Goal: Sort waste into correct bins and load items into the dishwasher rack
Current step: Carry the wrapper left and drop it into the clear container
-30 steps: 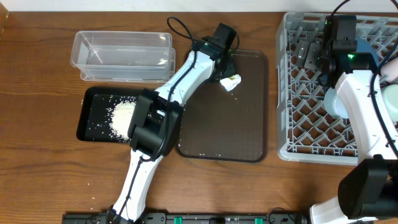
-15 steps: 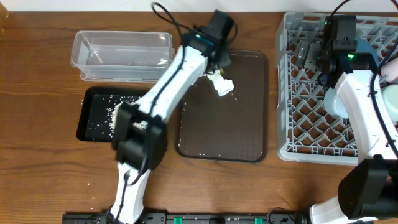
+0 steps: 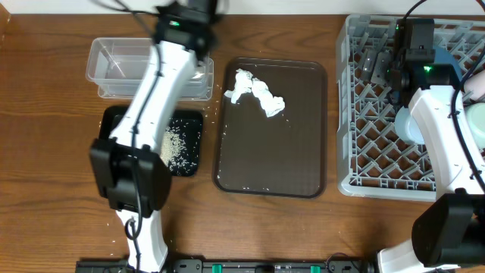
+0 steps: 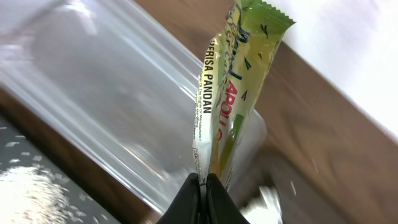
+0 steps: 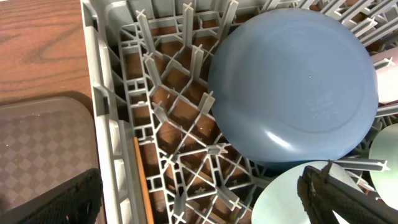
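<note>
My left gripper (image 4: 204,182) is shut on the lower end of the yellow-green snack wrapper (image 4: 235,87), which stands up from the jaws. It hangs over the right end of the clear tub (image 4: 106,99). In the overhead view the left gripper (image 3: 200,36) is at the tub's (image 3: 121,70) far right corner. The black tray (image 3: 186,140) holds loose rice (image 3: 176,144). Crumpled tissues (image 3: 259,94) lie on the brown tray (image 3: 273,152). My right gripper (image 5: 199,208) is open over the grey rack (image 5: 180,124), with nothing between its fingers.
In the rack (image 3: 379,152) lie an overturned light blue bowl (image 5: 292,81), a mint bowl (image 5: 280,202) and a wooden stick (image 5: 142,180) along its left wall. A few rice grains dot the brown tray's near edge (image 3: 250,188).
The left arm has swung left and back from the brown tray to above the clear tub, carrying the wrapper. The tissues stay on the brown tray. The right arm has not moved.
</note>
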You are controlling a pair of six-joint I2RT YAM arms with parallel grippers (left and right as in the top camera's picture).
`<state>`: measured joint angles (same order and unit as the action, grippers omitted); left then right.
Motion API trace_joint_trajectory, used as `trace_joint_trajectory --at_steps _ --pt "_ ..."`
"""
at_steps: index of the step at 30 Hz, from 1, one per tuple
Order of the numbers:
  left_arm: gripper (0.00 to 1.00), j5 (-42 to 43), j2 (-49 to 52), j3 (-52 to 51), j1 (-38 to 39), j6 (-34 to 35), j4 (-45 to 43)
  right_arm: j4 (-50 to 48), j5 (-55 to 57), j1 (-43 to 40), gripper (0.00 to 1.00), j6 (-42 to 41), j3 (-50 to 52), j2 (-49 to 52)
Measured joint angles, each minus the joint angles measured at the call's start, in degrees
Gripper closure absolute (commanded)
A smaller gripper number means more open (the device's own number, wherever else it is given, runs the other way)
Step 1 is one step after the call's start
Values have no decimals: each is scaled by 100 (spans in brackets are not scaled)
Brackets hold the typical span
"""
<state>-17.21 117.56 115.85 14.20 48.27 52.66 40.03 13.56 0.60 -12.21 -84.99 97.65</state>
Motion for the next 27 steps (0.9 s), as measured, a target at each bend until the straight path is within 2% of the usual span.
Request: trace_joint_trajectory --at_steps 5,7,10,12,13,18,22,27 --pt "94 -76 11 -7 -710 782 142 0 0 0 1 0 0 0" --pt "91 -24 11 -7 -890 1036 181 0 0 0 1 0 0 0" --pt "83 85 13 -7 -1045 1410 310 0 0 0 1 0 0 0" --pt "62 118 35 -7 -1078 1624 348 0 0 0 1 0 0 0" --pt "58 140 46 -9 -1080 1709 354 0 0 0 1 0 0 0" --pt "56 247 122 -11 -1056 1943 387 0 0 0 1 0 0 0" --pt "57 553 129 -13 -1056 1847 407 0 0 0 1 0 0 0" --pt "56 1615 129 -13 -907 533 389 0 0 0 1 0 0 0"
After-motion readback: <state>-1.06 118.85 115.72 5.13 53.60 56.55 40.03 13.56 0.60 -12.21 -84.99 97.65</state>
